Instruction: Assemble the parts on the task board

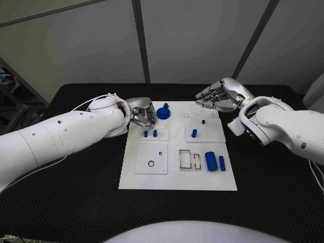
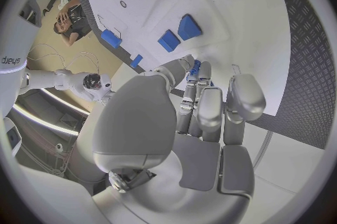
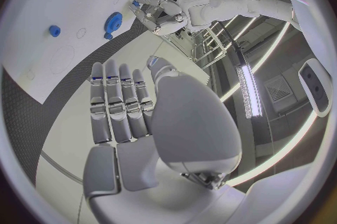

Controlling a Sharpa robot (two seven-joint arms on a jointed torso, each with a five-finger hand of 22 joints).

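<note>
The white task board [image 1: 176,174] lies in the middle of the table. A blue gear-shaped part [image 1: 163,111] stands near its far edge, also seen in the right wrist view [image 3: 112,22]. Two small blue parts [image 1: 150,134] sit on its left side, a blue peg [image 1: 194,133] stands near the centre, and two blue cylinders [image 1: 215,162] lie on the right. My left hand [image 1: 142,117] is at the board's far left edge beside the gear; its fingertips pinch a small blue part [image 2: 196,64]. My right hand [image 1: 216,96] hovers over the far right corner, fingers straight, holding nothing.
Square white insert plates [image 1: 152,158] and slotted recesses [image 1: 190,159] sit on the board's near half. Black table surface [image 1: 67,192] surrounds the board. Grey wall panels stand behind the table's far edge.
</note>
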